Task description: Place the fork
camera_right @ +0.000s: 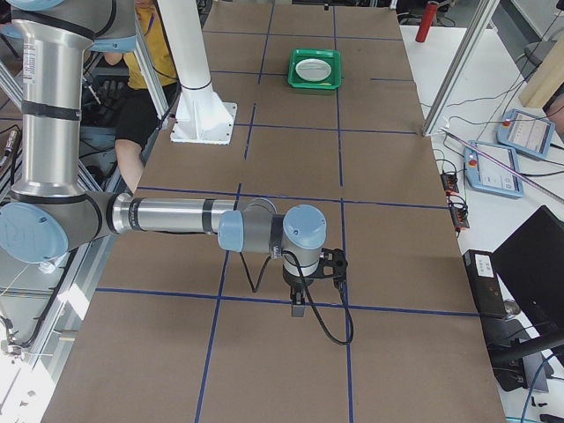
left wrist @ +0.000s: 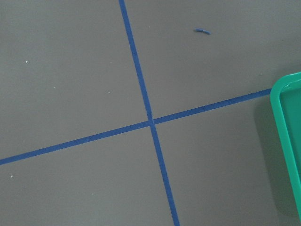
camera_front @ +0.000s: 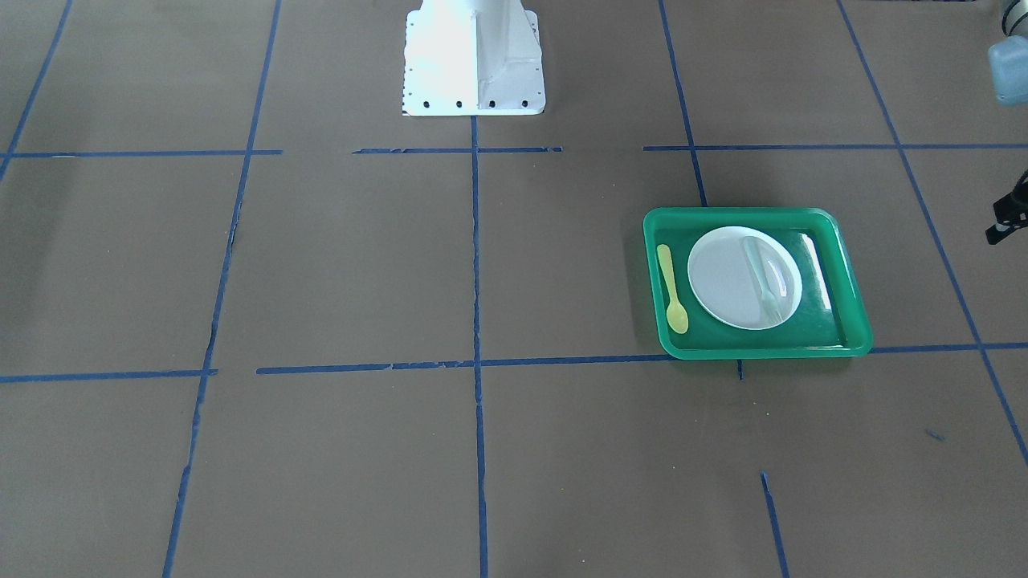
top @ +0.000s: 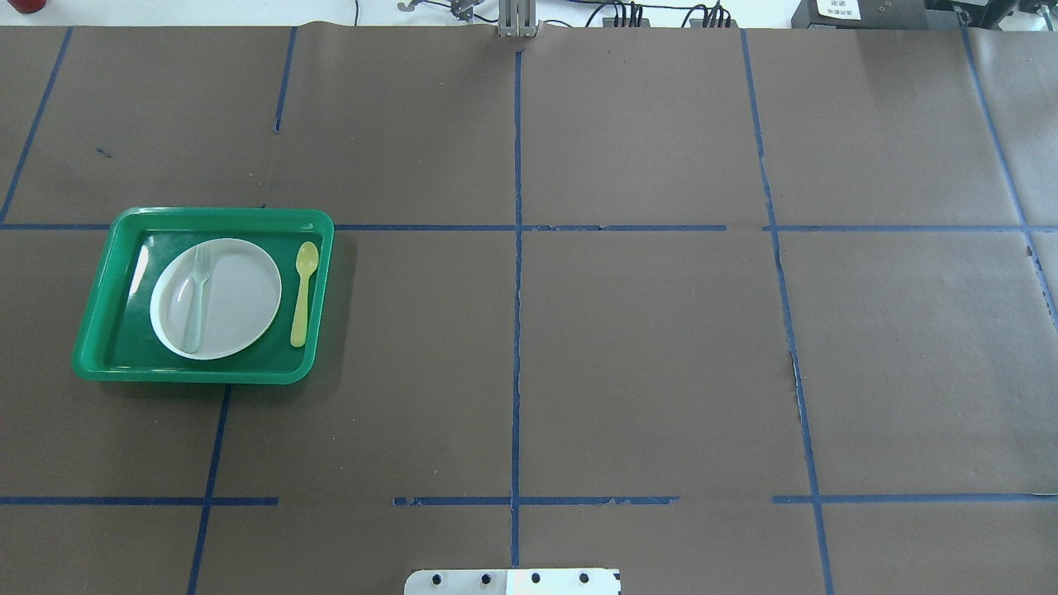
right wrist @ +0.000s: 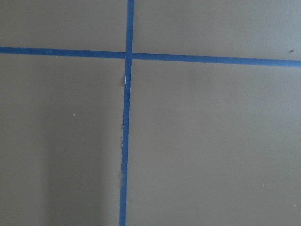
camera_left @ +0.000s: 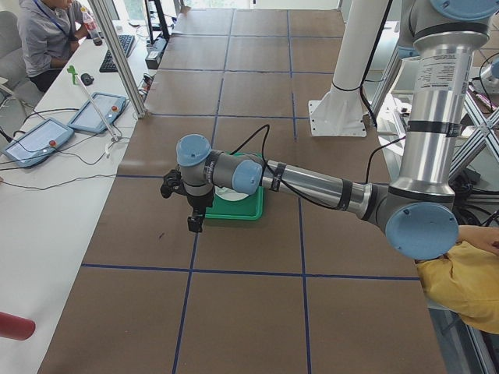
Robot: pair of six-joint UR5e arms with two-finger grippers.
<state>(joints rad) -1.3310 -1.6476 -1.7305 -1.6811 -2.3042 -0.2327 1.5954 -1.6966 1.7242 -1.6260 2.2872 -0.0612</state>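
Resting on the plate [top: 244, 289], the fork [top: 197, 299] lies apart from left hand [camera_left: 193, 225].

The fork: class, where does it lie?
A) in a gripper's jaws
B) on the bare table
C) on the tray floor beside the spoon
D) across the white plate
D: the fork lies on the white plate inside the green tray, the yellow spoon apart beside the plate.

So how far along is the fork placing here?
Not begun yet: the fork lies on the plate inside the tray, the spoon beside the plate. In hand: nothing; the left tool hangs past the tray's end, the right tool far from it, neither touching the fork. Left: all of it.
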